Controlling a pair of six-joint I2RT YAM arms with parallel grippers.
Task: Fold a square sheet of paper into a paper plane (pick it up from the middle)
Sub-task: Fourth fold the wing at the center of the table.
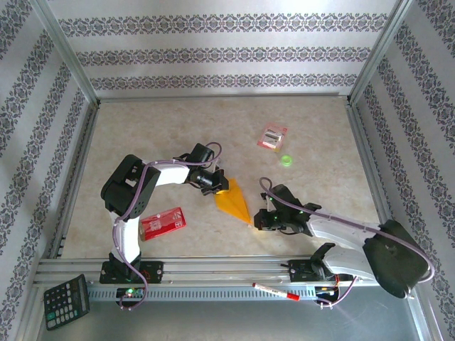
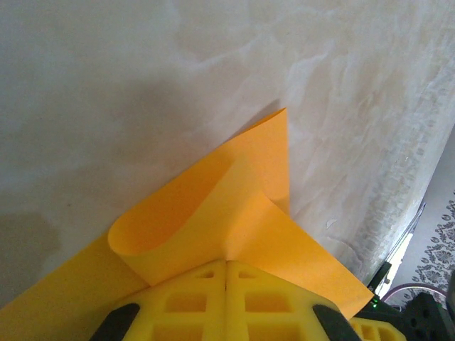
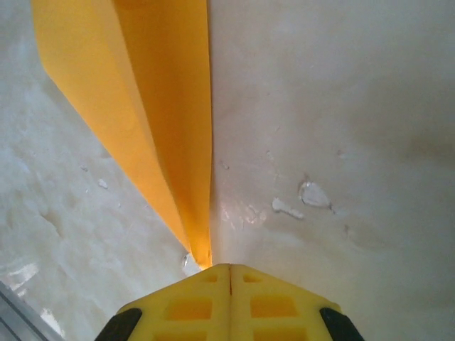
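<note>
1. While both arms are meeting over it, the paper plane (image 1: 233, 201) is lying near the middle of the table (image 1: 142, 135). It is a half-folded orange wedge, with its wide end toward the left arm and its point toward the right arm.
2. Left gripper (image 1: 215, 186): the jaws are sitting flat together, pinching the wide end. In the left wrist view one flap (image 2: 170, 220) is curling up loose just ahead of the yellow fingertips (image 2: 185, 302).
3. Right gripper (image 1: 259, 220): the jaws are pressing fully together, with the fingertips (image 3: 192, 302) touching the point of the wedge. I cannot tell whether the point is being pinched or only pinned down.
4. Risk: the curled flap is standing unflattened, so a release at the wide end could let the fold open or the crease set crooked.
5. Risk: thin paper is being held at the wide end, so the left arm drawing away could drag the wedge askew.
6. Surroundings:
   - a red packet (image 1: 163, 221) is lying beside the left arm;
   - a pink-and-white packet (image 1: 272, 136) and a small green object (image 1: 286, 160) are sitting farther back;
   - a calculator (image 1: 66, 302) and a red pen (image 1: 276, 290) are resting at the near edge.
7. Writing: the red packet is carrying white print too small to read, and no brand is showing anywhere.
</note>
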